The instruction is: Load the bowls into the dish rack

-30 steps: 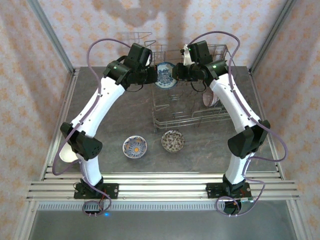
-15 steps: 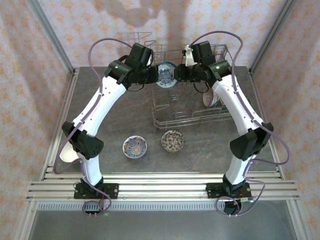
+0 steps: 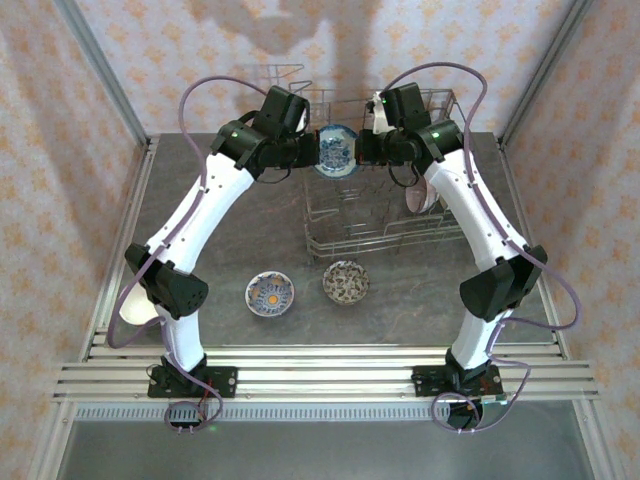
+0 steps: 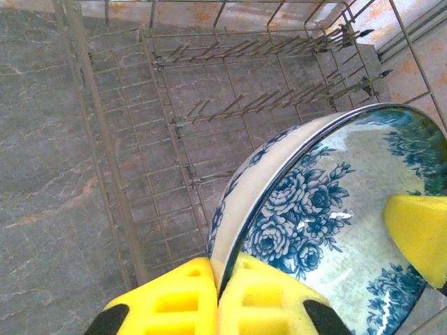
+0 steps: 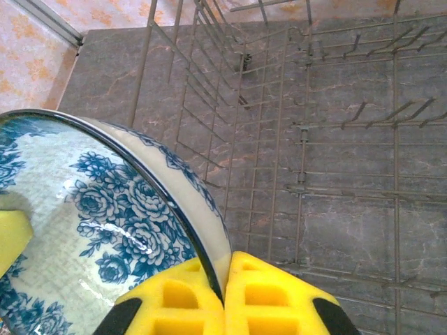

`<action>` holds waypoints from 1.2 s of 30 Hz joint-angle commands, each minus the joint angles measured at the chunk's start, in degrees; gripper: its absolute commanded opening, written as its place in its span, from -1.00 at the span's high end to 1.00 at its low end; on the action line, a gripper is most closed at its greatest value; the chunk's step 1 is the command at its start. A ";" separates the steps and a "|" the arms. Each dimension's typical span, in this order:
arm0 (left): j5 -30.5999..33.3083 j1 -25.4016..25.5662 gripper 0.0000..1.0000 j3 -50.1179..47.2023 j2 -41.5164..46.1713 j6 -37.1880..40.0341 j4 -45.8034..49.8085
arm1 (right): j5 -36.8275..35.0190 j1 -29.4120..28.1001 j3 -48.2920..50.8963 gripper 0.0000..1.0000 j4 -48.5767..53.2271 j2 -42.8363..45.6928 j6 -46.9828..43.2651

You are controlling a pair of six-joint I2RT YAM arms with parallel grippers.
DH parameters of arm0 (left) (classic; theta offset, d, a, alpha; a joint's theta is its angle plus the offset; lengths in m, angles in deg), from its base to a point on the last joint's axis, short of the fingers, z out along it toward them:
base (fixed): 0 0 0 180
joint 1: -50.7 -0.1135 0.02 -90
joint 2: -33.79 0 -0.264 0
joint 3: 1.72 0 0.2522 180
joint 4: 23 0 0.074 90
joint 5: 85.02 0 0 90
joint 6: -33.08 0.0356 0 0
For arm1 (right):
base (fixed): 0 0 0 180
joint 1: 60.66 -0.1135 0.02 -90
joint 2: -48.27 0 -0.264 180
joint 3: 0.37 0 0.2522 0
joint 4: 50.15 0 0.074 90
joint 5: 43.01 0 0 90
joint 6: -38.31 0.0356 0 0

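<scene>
Bowl point(image 3: 333, 150) with blue flowers hangs open side up over the rack's point(image 3: 380, 238) left side, left hand point(image 4: 216, 300) and right hand point(image 5: 223, 296) both clamped on its rim. A pinkish bowl point(image 3: 417, 197) seems racked; an orange bowl point(image 3: 269, 294) and a speckled bowl point(image 3: 346, 282) sit on the surface point(image 3: 250, 220), so most loading remains. No writing is readable.

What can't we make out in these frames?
1. Top view: pale rounded object, maybe a bowl, partly hidden by the left arm at its elbow.
2. Top view: pinkish bowl in the grey wire dish rack, half covered by the right arm; its seating is unclear.
3. Wrist views: blue-and-white floral ceramic bowl, cut by frame edges.
</scene>
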 commanded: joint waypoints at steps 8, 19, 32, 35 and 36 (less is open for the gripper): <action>-2.72 1.11 0.10 2.02 -1.24 -0.91 -3.55 | -12.84 1.14 4.79 1.00 -2.08 7.39 5.92; 2.88 0.58 -0.36 -0.70 2.95 -0.51 -4.59 | -30.37 3.58 7.68 1.00 2.76 7.57 9.09; 1.14 -7.92 -0.34 -35.29 16.23 -4.05 -11.77 | -66.59 3.51 18.44 1.00 0.18 8.98 9.02; 1.42 -7.94 -0.34 -39.12 16.46 -5.46 -13.32 | -68.15 3.52 16.03 1.00 3.66 6.21 8.76; 1.37 -7.97 -0.34 -39.86 16.15 -5.75 -13.84 | -68.64 3.45 15.00 1.00 5.08 5.02 9.11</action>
